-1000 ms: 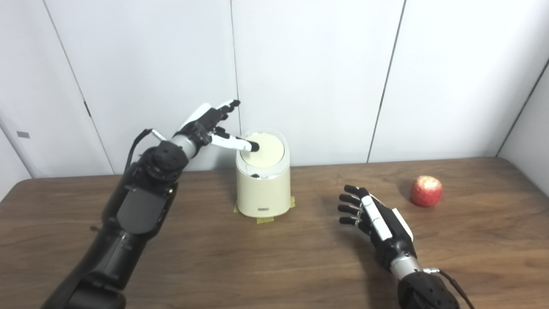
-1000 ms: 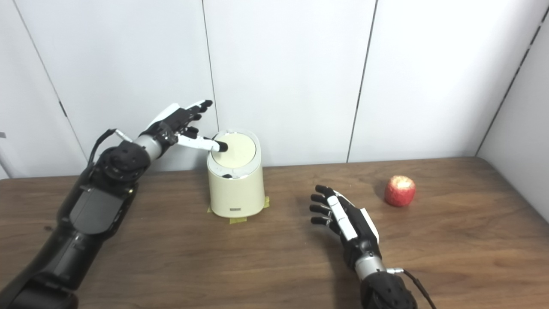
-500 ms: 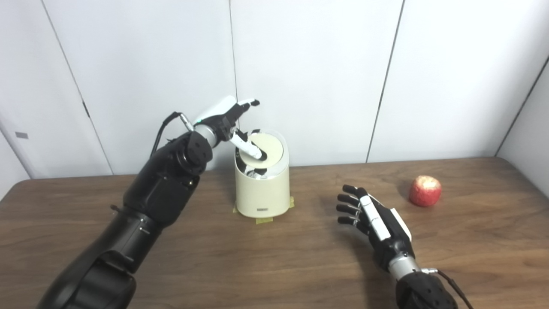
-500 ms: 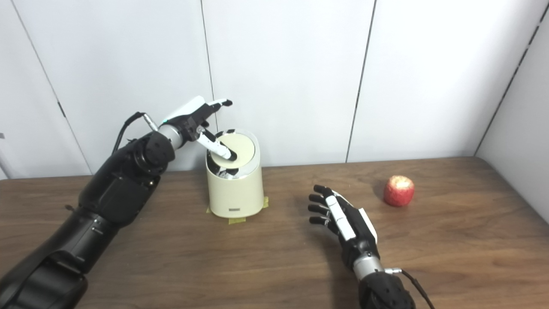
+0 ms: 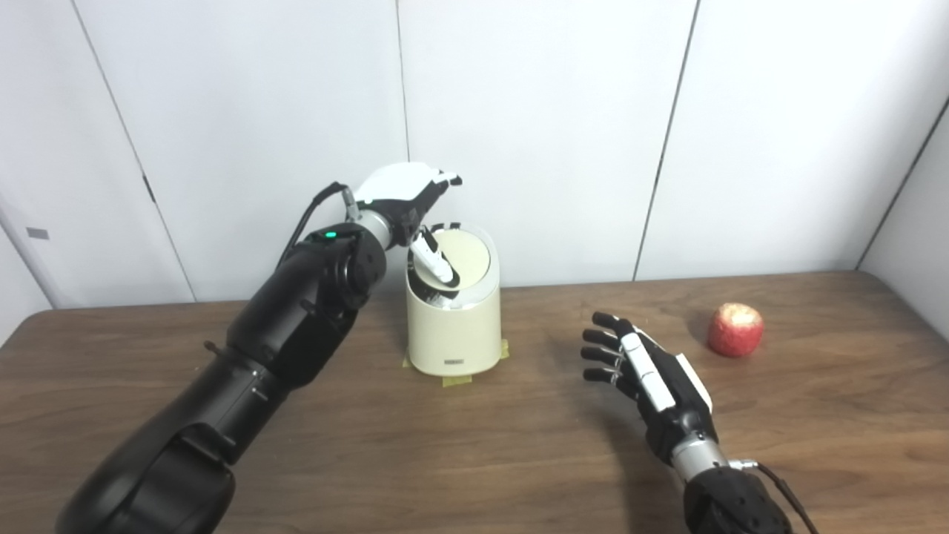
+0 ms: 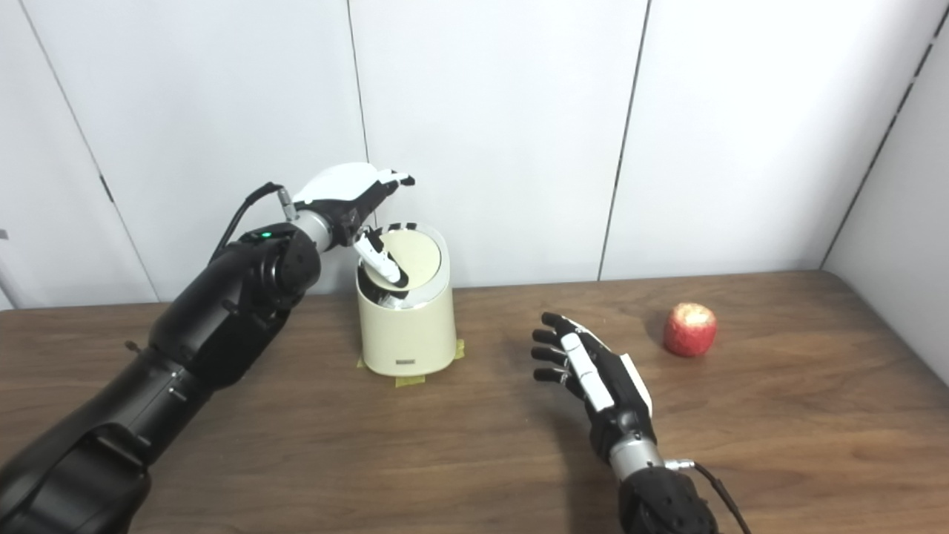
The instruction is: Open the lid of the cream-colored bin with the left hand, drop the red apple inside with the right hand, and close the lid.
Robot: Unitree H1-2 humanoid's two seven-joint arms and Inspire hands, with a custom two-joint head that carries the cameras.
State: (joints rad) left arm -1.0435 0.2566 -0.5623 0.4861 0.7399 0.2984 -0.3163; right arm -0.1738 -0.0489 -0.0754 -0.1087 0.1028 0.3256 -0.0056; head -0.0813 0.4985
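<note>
I have my left hand [image 5: 406, 194] over the bin [image 5: 454, 326], fingers spread, thumb [image 5: 434, 259] angled down onto the lid [image 5: 463, 256], which is still shut. My right hand [image 5: 652, 374] hovers open above the table [image 5: 445, 445], fingers apart. The apple [image 5: 735, 330] sits beyond it to the right, well apart.

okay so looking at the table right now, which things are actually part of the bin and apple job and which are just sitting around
Part of the job:
cream-colored bin
its lid
red apple
left hand, thumb pressing the lid
right hand, open, apart from the apple

Just there:
tape under the bin
table
</note>
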